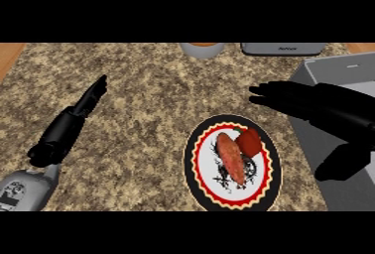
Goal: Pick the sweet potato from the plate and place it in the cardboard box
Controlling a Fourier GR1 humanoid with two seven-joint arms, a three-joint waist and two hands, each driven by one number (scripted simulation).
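Nothing is done yet: the sweet potato (230, 158) lies on the plate (195, 163), the right hand (307, 101) hovers open-fingered just beyond it, and the grey box (326, 74) at right awaits.

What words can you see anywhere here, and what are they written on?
Grey appliance at the counter's far edge: a small dark marking, too blurred to read.
Plate: black squiggles that look like decoration, not letters.
Grey box: a small pale mark, no readable text.
Grey left forearm: a dark logo with letter-like marks.
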